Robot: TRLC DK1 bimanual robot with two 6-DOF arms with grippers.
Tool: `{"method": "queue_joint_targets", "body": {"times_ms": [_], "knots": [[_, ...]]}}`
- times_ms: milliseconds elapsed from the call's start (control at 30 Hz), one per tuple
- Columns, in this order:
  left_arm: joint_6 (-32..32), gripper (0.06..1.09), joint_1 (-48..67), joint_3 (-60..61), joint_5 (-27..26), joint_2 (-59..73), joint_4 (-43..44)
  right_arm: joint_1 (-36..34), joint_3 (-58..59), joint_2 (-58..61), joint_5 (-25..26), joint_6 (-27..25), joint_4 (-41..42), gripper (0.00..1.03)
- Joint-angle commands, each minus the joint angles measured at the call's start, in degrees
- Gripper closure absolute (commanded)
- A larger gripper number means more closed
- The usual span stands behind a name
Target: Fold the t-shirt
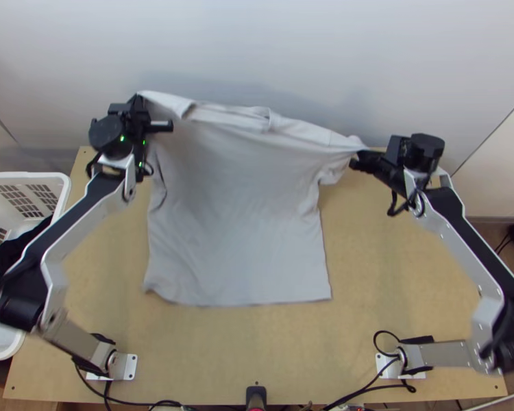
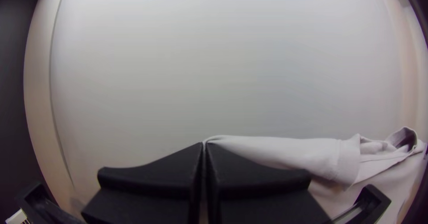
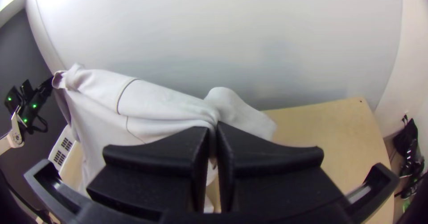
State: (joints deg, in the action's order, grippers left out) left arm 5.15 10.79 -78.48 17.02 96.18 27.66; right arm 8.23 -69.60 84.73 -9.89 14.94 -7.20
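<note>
Fingers closed on cloth at both grippers: left gripper [image 1: 139, 103] pinching one upper end of the t-shirt [image 1: 236, 205], right gripper [image 1: 361, 160] the other. Both arms bow outward past the table's [image 1: 373, 274] sides, then angle in to its far edge. Shirt pale grey, opened out, not folded; top edge lifted and stretched nearly straight between grips, sleeve cloth bunched, body sloping over the table's middle, hem toward its near edge. Bare wood right of shirt and below hem. Wall [image 1: 312, 48] close behind table; basket [image 1: 66, 188] beside its left edge.
</note>
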Motion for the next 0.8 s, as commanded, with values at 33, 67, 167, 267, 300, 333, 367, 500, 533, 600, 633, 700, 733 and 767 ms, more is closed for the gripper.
{"method": "queue_joint_targets", "body": {"times_ms": [33,67,167,267,300,333,367,500,533,600,633,700,733,767], "knots": [[1.1,1.05,-0.5,-8.9,2.6,13.2,3.7,-2.2,-3.7,11.0,1.7,-0.3,7.7,1.00],[1.5,1.05,0.7,-7.7,2.6,13.1,3.7,-1.8,-3.3,11.6,1.8,-0.3,8.1,1.00],[2.4,1.00,4.1,-4.7,2.6,12.9,3.5,-1.2,-1.9,13.4,2.3,-0.2,10.2,1.00],[2.4,0.22,7.5,-1.5,2.5,12.0,2.6,-0.6,-1.5,14.6,3.0,-0.3,10.8,1.00],[2.6,0.14,8.7,-0.7,2.6,11.4,2.0,-0.3,-1.5,14.6,3.2,-0.3,10.9,1.00],[2.8,0.10,10.1,-0.4,2.6,10.3,0.2,-0.2,-1.4,14.5,3.2,-0.2,10.9,1.00],[2.9,0.10,11.4,0.3,2.6,8.7,-1.3,-0.1,-1.3,14.1,3.2,-0.2,10.9,1.00],[4.3,0.10,16.4,1.3,2.6,1.7,-8.6,-0.1,-0.3,12.6,3.2,-0.2,10.9,1.00],[5.0,0.10,17.0,1.2,2.6,-0.1,-10.4,-0.1,0.1,12.2,3.2,-0.2,10.9,1.00],[6.5,0.10,18.6,1.1,2.6,-4.4,-14.5,0.3,1.0,11.2,3.2,-0.1,10.9,1.00],[7.3,0.10,19.6,1.1,2.5,-7.0,-17.1,0.5,1.3,10.7,3.2,-0.1,10.9,1.00],[8.4,0.10,23.5,0.5,2.1,-12.0,-25.4,1.0,2.1,9.8,3.2,0.2,10.9,1.00],[8.7,0.10,26.0,0.5,2.1,-14.1,-28.8,1.2,2.3,9.6,3.2,0.2,10.9,1.00],[9.0,0.10,29.1,0.7,1.7,-16.2,-32.5,1.3,2.5,9.3,3.2,0.2,10.9,1.00]]}}
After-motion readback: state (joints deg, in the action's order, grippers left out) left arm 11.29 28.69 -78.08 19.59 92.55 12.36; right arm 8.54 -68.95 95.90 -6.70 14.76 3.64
